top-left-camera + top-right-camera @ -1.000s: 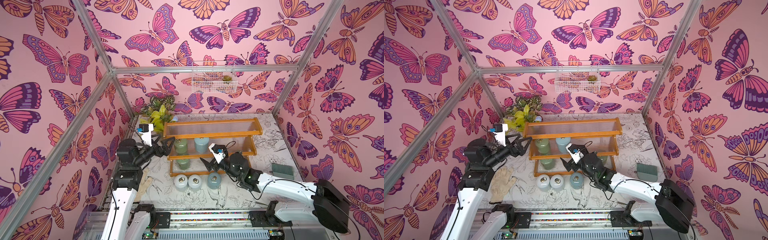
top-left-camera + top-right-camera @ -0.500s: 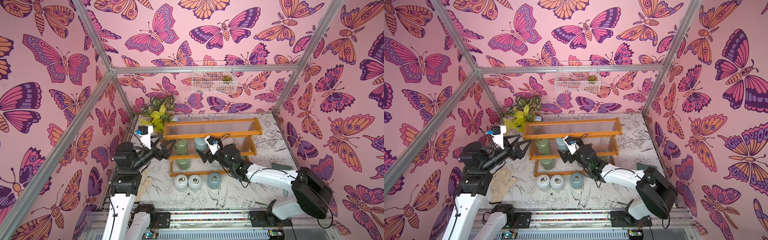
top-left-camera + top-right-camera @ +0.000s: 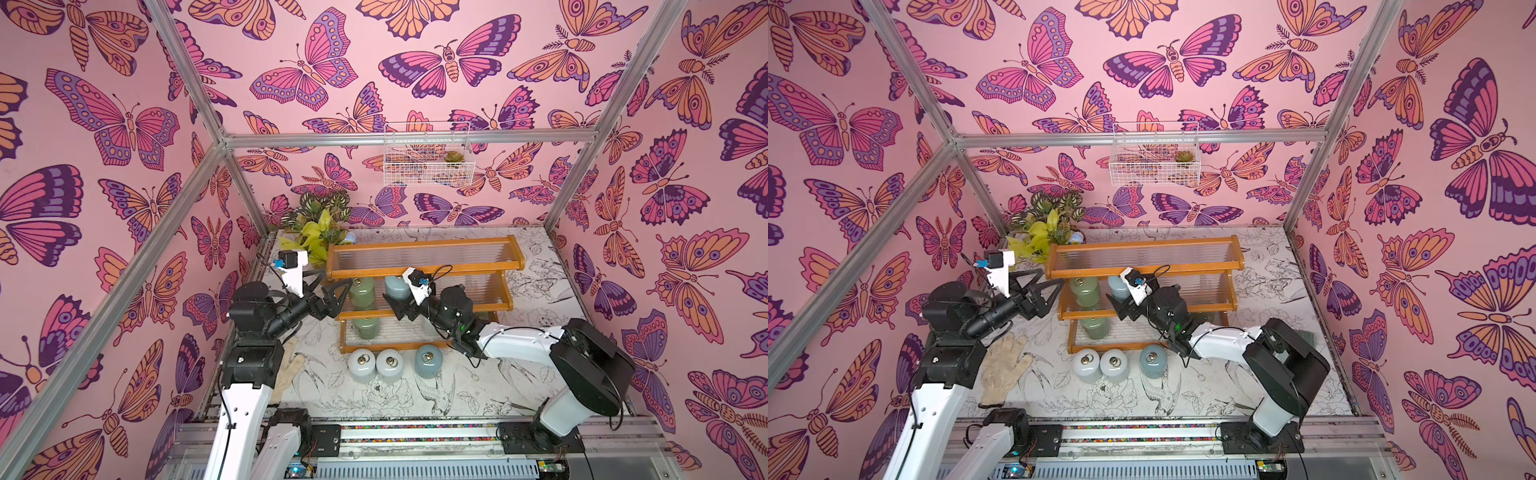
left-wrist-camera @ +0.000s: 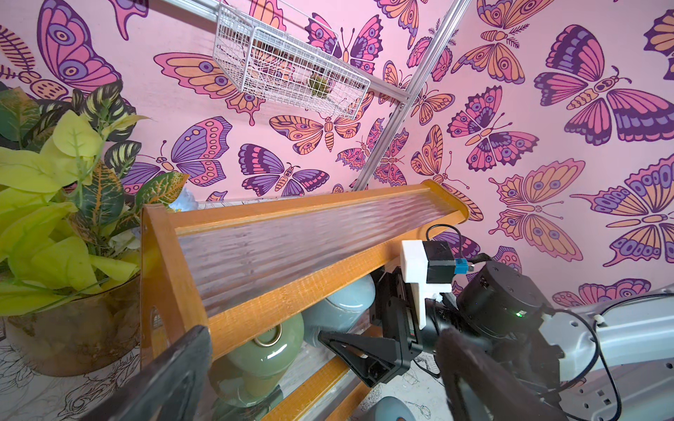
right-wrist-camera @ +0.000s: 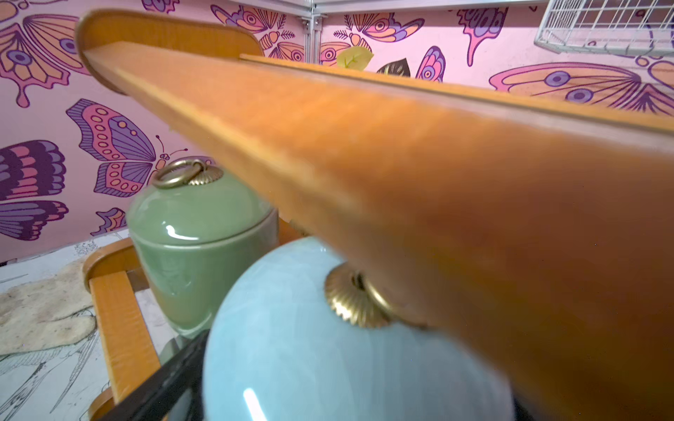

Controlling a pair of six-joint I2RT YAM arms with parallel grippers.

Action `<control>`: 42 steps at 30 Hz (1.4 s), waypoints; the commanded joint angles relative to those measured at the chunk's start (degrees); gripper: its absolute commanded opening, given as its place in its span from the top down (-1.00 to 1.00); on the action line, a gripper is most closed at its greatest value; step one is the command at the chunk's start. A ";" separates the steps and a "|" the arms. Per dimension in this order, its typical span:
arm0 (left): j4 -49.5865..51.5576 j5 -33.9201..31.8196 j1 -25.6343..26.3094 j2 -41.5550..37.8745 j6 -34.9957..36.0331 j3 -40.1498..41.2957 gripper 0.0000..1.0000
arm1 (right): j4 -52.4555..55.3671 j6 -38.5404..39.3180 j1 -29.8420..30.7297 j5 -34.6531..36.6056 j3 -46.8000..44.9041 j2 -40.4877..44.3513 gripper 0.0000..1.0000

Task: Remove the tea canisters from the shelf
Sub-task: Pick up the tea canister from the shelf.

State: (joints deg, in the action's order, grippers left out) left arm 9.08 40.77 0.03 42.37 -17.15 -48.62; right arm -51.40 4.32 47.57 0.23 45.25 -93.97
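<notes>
Pink butterfly walls enclose a table (image 3: 540, 286) printed with line-drawn flowers and birds. At frame centre, the shelf (image 3: 478, 267) holds a blue canister (image 3: 394, 286) and a green canister (image 3: 361, 291) on its middle tier. A lower green canister (image 3: 366, 326) sits beneath, and three front canisters (image 3: 389, 363) stand on the table.

The right gripper (image 3: 395, 299) has its jaws wide either side of the blue canister; contact cannot be confirmed. The left gripper (image 3: 337, 277) is wide and empty, just beside the green canister.

Hazards:
- The top rail overhangs the blue lid, so a vertical lift would likely strike it.
- Glossy ceramic may slip.
- Sideways motion may topple the green canister.
- The grippers are near each other and could collide.

A glove (image 3: 1005, 370) lies lower left, a plant (image 3: 320, 226) stands upper left of the shelf, and a basket (image 3: 428, 166) hangs above.
</notes>
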 commanded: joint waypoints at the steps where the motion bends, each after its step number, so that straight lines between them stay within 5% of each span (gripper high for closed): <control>1: 0.62 0.97 0.23 0.17 0.94 -1.21 -0.98 | -2.30 -1.88 -0.74 1.30 0.99 -1.31 -0.90; 9: 0.73 0.80 0.23 1.16 1.61 -1.65 -0.98 | -1.31 -0.19 -0.73 1.05 0.76 -0.70 -0.07; 13: 0.76 0.80 0.23 1.74 1.83 -1.79 -0.98 | -0.95 -0.07 -0.80 -2.39 0.71 0.96 0.17; 28: 0.70 0.18 0.23 1.51 2.47 -1.64 -0.98 | 8.14 0.21 -0.68 -11.29 -4.78 19.65 0.24; 42: 0.11 0.68 0.32 2.48 2.82 -3.73 -0.98 | 20.75 -9.34 -0.13 8.13 -27.31 46.69 0.27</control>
State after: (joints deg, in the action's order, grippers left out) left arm 9.06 40.75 0.03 44.38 -15.44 -50.81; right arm -28.45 -0.67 46.94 1.91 19.79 -51.22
